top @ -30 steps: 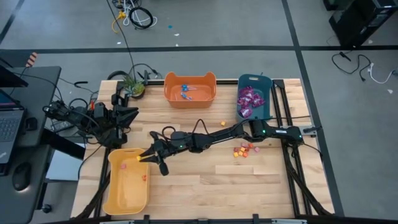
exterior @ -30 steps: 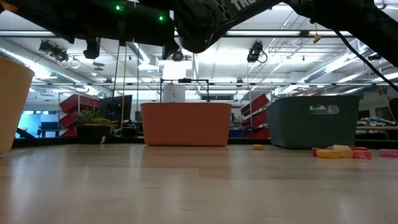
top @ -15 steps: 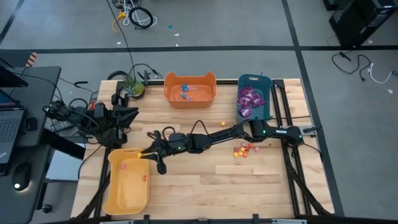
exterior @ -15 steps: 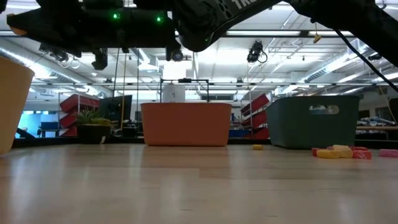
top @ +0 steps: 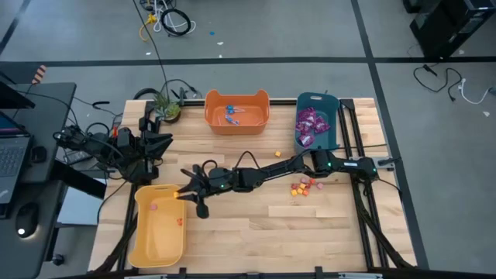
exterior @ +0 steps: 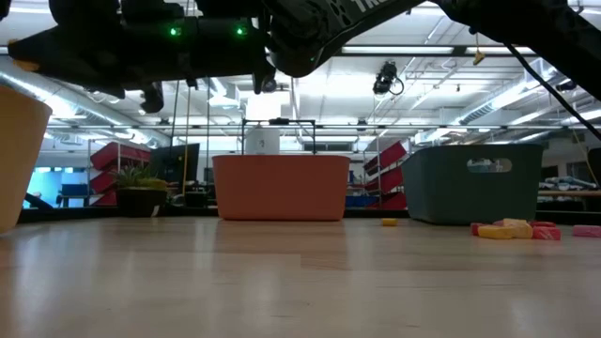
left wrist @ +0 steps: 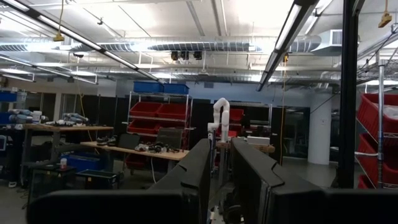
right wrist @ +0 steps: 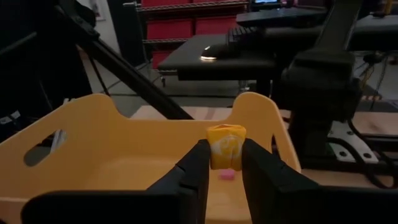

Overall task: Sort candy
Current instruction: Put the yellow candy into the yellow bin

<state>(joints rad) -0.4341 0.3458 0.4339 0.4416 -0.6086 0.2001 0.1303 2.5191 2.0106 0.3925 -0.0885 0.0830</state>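
My right gripper [top: 183, 194] [right wrist: 225, 160] reaches across the table to the yellow bin's [top: 159, 225] far right corner, starting to open on a small yellow wrapped candy [right wrist: 226, 147]. The bin holds a few small pink and red pieces [top: 154, 207]. A cluster of small orange, red and yellow pieces [top: 302, 187] [exterior: 512, 228] lies on the table's right half, one more [top: 277, 153] [exterior: 389, 222] farther back. Blue-wrapped lollipops [top: 232, 113] lie in the orange bin [top: 236, 111], purple packets [top: 310, 124] in the teal bin [top: 317, 120]. My left gripper [top: 155, 143] [left wrist: 224, 180] waits folded at the table's far left corner, its fingers close together. My right gripper pinches the yellow candy's lower half [right wrist: 225, 163] between its two fingertips [right wrist: 200, 163], reaching level from the table's right. The candy stands upright above the fingertips, lifted clear over the yellow bin's rim [right wrist: 186, 130].
A potted plant [top: 163, 106] stands at the far left corner. A desk with a laptop [top: 12, 151] and cables is beyond the left edge. Bare wood lies in front of the right arm along the near edge [top: 294, 232].
My right gripper has come down a little with the yellow candy, above the yellow bin's far right corner. It has started to open, with the candy still between its fingertips.
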